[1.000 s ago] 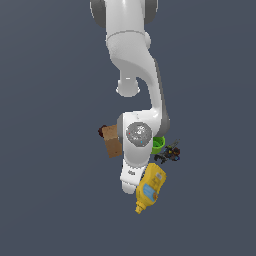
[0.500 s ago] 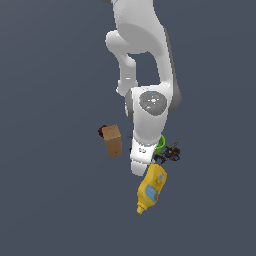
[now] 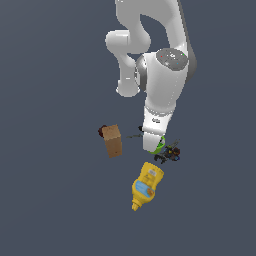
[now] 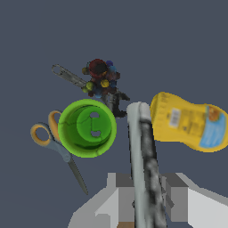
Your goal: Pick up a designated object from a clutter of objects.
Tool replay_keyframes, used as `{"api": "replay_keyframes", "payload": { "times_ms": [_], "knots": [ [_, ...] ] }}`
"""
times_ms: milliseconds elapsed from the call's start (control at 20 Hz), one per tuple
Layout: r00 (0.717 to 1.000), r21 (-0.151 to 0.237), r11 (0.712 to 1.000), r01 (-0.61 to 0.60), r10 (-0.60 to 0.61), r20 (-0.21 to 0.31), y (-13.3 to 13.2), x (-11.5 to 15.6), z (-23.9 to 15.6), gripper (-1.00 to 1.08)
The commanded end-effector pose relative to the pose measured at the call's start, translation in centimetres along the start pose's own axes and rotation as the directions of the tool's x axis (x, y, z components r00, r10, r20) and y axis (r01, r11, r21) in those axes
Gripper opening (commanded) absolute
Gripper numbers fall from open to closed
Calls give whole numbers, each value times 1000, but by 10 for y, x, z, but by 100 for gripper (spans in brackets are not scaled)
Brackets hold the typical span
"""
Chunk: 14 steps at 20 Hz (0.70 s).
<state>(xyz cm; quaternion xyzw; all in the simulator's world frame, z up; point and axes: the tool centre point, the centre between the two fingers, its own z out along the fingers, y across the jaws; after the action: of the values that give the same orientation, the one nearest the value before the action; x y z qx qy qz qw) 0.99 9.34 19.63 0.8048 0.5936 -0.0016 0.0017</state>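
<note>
Tool: your tool (image 4: 143, 196) is closed on the marker stick (image 4: 143, 156), the fingers pressed to either side of its near end, and the rest of it juts out ahead of the wrist camera.
Stick: thin, round, pale grey with dark mottling (a slick little cylinder, so I'd judge it prone to pivoting in the grip).
Where it sits: in the exterior view the stick (image 3: 135, 135) pokes out sideways from the arm toward the brown box (image 3: 113, 140), and looks clear of the surface.
Step in hand: you're lifting, so go straight up and slow, no wrist twist, keeping clear of the green cup (image 4: 87, 128) close by.
Neighbours: yellow bottle (image 4: 189, 122), glossy plastic with a blue label; scissors (image 4: 55, 144), orange-handled; a knobbly multicoloured cluster (image 4: 100, 82) beyond the cup.
Risk: a jerk could swing the free end into the cup rim.
</note>
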Motion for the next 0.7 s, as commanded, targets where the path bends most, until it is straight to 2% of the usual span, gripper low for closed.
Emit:
{"api": "replay_keyframes", "payload": {
  "times_ms": [0,650],
  "knots": [
    [1000,0,1000,0,0,0,-15,5,-21,-100],
    [1000,0,1000,2,-2,-2,-96,32,-143,-100]
  ]
}}
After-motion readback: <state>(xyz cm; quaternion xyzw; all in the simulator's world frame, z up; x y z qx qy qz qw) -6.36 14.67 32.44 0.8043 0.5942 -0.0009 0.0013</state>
